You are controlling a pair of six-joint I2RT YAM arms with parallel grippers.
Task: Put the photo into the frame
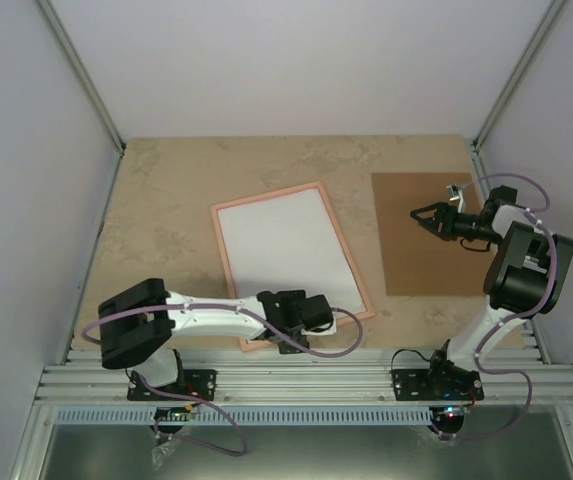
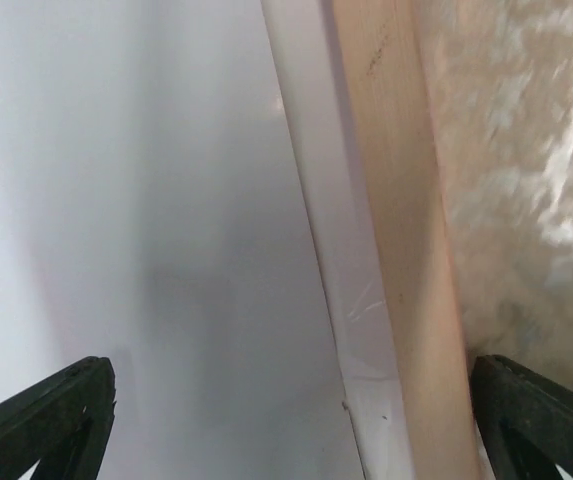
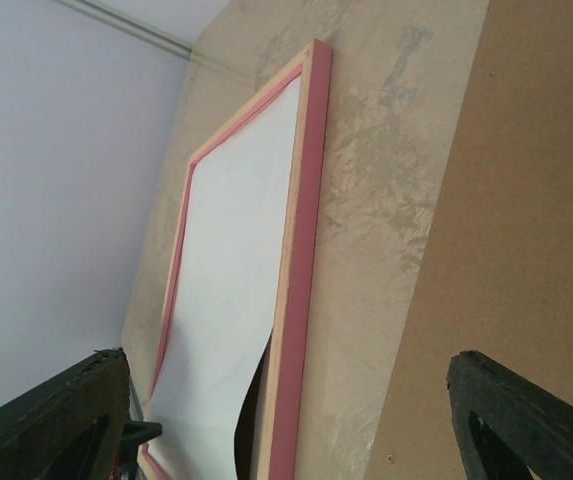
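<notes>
The pink frame [image 1: 266, 195] lies flat at the table's middle. The photo [image 1: 286, 250] lies inside it, plain white back up. My left gripper [image 1: 318, 318] is open, low over the middle of the frame's near edge. In the left wrist view its jaws stand wide apart over the photo [image 2: 146, 200] and the frame's near rail [image 2: 396, 200]. The right wrist view shows the photo [image 3: 231, 280] with its near right edge curled up off the frame [image 3: 301, 250]. My right gripper [image 1: 419, 214] is open and empty above the brown cardboard sheet [image 1: 416, 260].
The brown cardboard sheet [image 3: 526, 250] lies flat at the right, beside the frame. White walls stand at the left, back and right. An aluminium rail [image 1: 306, 380] runs along the near edge by the arm bases.
</notes>
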